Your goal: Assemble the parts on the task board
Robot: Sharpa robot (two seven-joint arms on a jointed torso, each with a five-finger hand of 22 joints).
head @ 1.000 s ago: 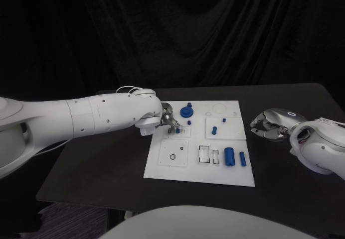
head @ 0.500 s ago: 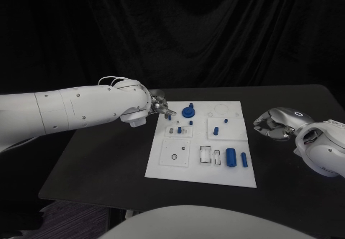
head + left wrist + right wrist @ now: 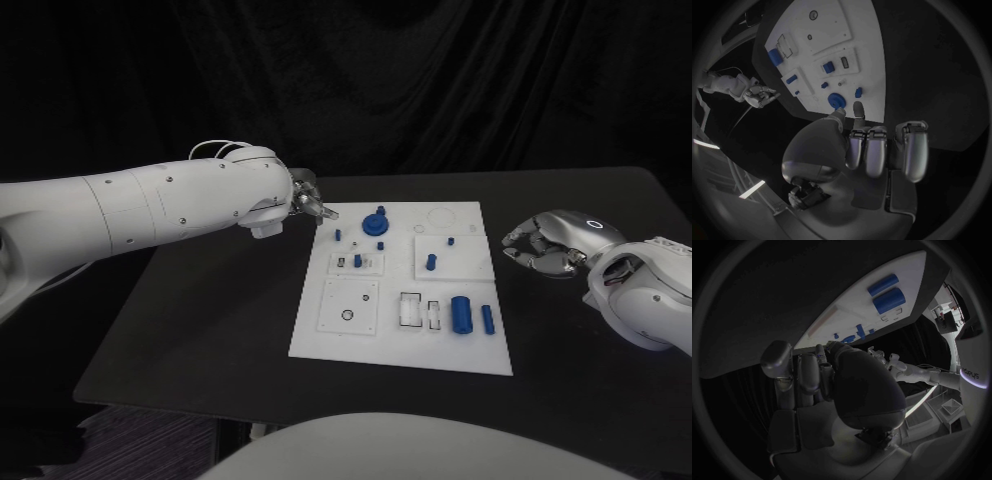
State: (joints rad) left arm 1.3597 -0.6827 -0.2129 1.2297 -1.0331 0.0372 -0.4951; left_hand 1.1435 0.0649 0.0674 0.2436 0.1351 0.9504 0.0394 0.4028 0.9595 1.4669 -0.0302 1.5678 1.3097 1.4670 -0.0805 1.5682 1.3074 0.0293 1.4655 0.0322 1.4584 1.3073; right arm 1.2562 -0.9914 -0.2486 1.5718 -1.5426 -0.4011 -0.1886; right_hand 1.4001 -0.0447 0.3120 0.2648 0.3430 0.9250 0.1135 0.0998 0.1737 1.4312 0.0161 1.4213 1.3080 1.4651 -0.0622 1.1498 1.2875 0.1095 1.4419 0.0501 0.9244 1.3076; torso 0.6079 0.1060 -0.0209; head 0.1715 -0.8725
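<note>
Several blue parts [image 3: 460,313], unlabelled task board [image 3: 346,340]

A robot lab: black table [image 3: 577,200], black curtain backdrop [image 3: 433,90], white task board [image 3: 346,340].

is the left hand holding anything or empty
Empty, it seems: the left hand hangs over the board's edge, fingers curled with nothing between them.

No words or numbers can be read on the task board [image 3: 346,330] or the parts.
</note>
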